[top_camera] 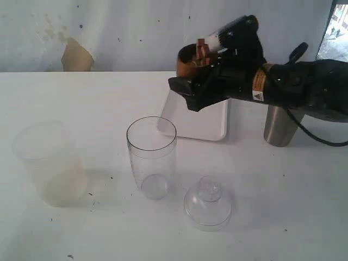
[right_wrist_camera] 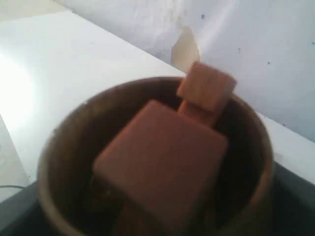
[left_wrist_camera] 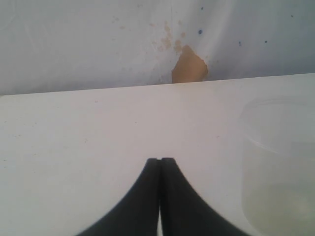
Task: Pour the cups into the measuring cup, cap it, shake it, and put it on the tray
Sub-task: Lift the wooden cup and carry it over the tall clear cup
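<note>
My right gripper (top_camera: 191, 76) is shut on the brown wooden cup (top_camera: 188, 56), holding it in the air over the white tray (top_camera: 204, 124). The right wrist view looks into that cup (right_wrist_camera: 58, 147), which holds reddish-brown blocks (right_wrist_camera: 162, 167). The clear measuring cup (top_camera: 151, 157) stands upright and uncapped in front of the tray. Its dome-shaped cap (top_camera: 208, 203) lies on the table to its right. The steel tumbler (top_camera: 281, 126) stands right of the tray, partly behind the right arm. My left gripper (left_wrist_camera: 160, 160) is shut on nothing, well above the table; the exterior view does not show it.
A wide frosted plastic cup (top_camera: 50, 163) stands at the left of the table, and it shows beside my left gripper as the frosted cup (left_wrist_camera: 280, 162). A white backdrop with a torn tan patch (top_camera: 75, 56) closes off the far edge.
</note>
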`<state>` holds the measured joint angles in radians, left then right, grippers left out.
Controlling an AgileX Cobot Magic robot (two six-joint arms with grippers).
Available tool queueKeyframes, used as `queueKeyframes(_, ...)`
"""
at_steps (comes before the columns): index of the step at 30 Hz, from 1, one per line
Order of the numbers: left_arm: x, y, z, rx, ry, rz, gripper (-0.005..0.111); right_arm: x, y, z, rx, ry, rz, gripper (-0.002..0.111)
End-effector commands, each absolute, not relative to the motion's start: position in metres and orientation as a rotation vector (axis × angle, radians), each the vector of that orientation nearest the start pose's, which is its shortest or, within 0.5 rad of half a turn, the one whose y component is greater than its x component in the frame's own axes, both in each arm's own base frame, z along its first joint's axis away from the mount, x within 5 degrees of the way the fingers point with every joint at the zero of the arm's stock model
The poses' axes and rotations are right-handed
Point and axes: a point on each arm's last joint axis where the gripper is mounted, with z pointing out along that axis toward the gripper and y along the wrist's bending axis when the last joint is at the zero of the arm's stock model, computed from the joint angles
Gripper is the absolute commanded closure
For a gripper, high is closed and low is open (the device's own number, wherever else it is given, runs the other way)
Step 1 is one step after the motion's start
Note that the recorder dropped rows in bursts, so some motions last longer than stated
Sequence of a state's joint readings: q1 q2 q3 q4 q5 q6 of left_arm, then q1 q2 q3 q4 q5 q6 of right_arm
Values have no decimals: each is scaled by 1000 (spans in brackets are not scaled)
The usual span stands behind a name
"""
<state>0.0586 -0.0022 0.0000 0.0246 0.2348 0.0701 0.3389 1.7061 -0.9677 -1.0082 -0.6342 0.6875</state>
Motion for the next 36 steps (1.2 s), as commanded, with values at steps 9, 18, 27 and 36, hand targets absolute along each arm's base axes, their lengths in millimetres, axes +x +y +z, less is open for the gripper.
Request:
queueKeyframes(9, 55, 4, 192, 19, 1716, 108, 107, 355, 193, 238, -987, 1565, 504, 108)
queueKeyframes(18, 55, 4, 192, 19, 1716, 108, 107, 358, 196, 222, -1175, 1483, 382, 108)
queueKeyframes(27, 55, 4, 192, 19, 1716, 108, 107, 354, 199, 229, -1255, 1359, 358, 108)
queueKeyframes(36, 55, 4, 192, 19, 1716, 108, 107, 345, 196, 246, -1336, 1281, 288, 108)
